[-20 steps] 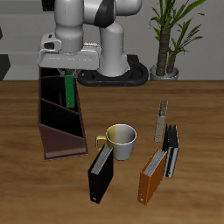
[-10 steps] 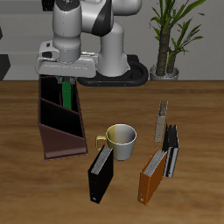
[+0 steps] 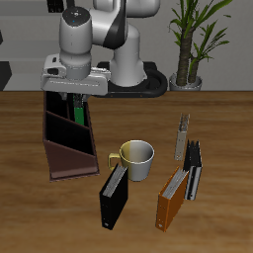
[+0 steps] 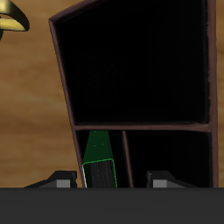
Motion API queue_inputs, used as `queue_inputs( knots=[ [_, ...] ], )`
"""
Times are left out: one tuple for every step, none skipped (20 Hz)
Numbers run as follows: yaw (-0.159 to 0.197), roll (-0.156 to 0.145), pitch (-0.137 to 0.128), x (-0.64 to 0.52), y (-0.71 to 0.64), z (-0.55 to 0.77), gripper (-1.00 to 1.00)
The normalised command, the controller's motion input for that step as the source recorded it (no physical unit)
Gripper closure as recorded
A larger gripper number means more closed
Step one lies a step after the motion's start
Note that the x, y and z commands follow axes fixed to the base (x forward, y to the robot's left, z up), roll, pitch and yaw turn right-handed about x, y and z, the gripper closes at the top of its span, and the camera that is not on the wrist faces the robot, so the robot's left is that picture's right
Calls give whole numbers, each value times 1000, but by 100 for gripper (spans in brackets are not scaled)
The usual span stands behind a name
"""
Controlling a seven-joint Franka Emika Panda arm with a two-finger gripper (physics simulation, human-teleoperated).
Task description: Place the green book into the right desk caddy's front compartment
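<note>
The green book stands upright inside the right desk caddy, in the narrow compartment in the caddy's middle. In the wrist view the book sits in a narrow section beside a divider of the caddy. My gripper hovers just above the book, open, with its fingers spread wide on either side and not touching the book. The gripper holds nothing.
A yellow-handled mug stands beside the caddy. A black book and an orange book stand near the front edge. More books and a tan one stand farther back. A potted plant is at the rear.
My gripper has come down a little toward the caddy. The green book has stayed in the compartment, lower in it than before and free of the fingers.
</note>
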Motion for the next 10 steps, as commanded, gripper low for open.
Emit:
queue_inputs(
  knots=[
    [-9, -2, -4, -58, 26, 119, -100],
    [-4, 18, -1, -34, 21, 123, -100],
    [-36, -19, -5, -102, -20, 179, -100],
    [-21, 2, -6, -7, 4, 78, -100],
    [7, 8, -35, -91, 51, 198, -100],
    [15, 25, -1, -41, 51, 119, -100],
    [-21, 4, -12, -74, -3, 118, -100],
    [-4, 23, -14, -83, 90, 140, -100],
    [35, 30, -20, -76, 131, 150, -100],
    [-7, 22, -9, -127, 82, 137, -100]
  ],
)
